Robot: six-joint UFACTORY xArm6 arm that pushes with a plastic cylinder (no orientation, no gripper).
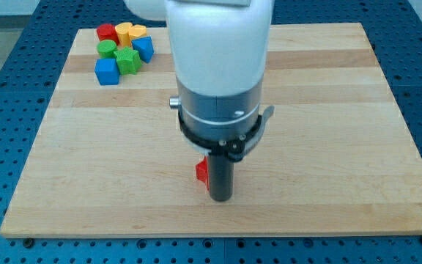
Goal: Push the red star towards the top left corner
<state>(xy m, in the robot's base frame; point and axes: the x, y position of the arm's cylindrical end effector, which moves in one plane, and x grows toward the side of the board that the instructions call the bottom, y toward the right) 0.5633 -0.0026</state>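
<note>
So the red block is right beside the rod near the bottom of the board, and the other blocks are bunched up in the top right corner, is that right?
Not quite. The red block does sit against the left side of the rod near the board's bottom, close to my tip, but the other blocks are bunched in the top left corner, not the top right. The camera view shows this.

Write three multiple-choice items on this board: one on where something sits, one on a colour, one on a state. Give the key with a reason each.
1. Where is the block cluster?
A. the view's top left
B. the view's bottom right
C. the view's centre

2. What colour is the block beside my tip?
A. blue
B. red
C. green

3. How does that block show?
A. in full
B. partly hidden by the rod
C. stacked on another

Key: 1 A, it sits by the board's top-left corner; 2 B, red shows left of the rod; 3 B, the rod covers its right side.
</note>
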